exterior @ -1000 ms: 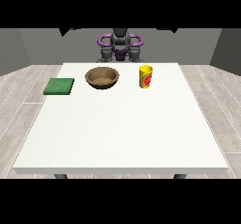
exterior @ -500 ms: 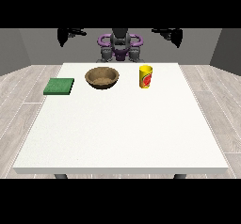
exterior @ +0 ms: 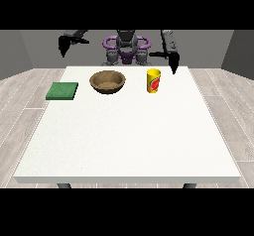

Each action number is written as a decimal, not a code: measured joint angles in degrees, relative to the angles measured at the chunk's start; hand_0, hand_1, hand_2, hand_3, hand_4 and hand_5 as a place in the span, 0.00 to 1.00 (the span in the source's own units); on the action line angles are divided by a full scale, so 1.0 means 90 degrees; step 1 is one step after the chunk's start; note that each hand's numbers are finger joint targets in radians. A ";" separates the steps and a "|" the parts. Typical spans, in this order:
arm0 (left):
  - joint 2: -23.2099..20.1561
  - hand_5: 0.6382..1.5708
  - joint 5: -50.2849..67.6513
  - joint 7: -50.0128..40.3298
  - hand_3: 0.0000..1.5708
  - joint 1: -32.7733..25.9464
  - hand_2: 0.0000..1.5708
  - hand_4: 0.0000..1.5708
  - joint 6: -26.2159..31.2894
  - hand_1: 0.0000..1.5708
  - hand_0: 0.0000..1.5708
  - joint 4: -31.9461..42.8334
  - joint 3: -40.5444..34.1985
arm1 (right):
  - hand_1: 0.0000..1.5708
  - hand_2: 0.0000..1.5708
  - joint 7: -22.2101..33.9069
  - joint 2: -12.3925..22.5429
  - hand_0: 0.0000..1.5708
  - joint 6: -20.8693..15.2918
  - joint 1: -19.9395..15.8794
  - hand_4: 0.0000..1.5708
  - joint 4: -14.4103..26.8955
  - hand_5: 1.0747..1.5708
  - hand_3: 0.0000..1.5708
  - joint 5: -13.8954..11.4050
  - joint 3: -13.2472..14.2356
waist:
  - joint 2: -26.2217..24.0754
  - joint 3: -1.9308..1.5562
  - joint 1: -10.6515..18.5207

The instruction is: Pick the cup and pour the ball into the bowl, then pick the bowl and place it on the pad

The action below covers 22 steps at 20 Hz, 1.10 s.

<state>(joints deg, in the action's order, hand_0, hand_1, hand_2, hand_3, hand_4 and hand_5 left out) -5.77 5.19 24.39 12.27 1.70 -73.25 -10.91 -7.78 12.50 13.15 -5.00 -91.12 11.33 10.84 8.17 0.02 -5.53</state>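
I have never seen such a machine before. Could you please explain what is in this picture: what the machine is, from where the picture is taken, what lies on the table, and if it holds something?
The camera stands across the white table and faces a humanoid robot, small at the top. It has two arms, each ending in a black hand. The hand at the view's left is raised beside the robot; the hand at the view's right hangs near the table's far edge. Neither holds anything. On the table, from left to right, lie a flat green pad, a brown bowl and a yellow cup. Whether a ball is inside the cup cannot be seen.
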 measured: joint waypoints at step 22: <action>0.0040 0.73 -0.0290 0.2982 0.00 0.1753 0.00 0.49 -0.0638 0.00 0.00 0.4006 -0.0485 | 0.00 0.00 -0.0749 0.0179 0.00 0.0494 -0.0393 0.00 0.0607 1.00 0.00 0.0055 0.0284 | 0.0832 -0.0025 -0.0351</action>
<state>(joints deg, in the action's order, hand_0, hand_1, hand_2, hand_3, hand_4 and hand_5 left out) -5.41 2.59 51.23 28.05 -4.05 -37.20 -15.27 -14.53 14.12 17.60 -8.54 -85.65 11.83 13.40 15.66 -0.21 -8.69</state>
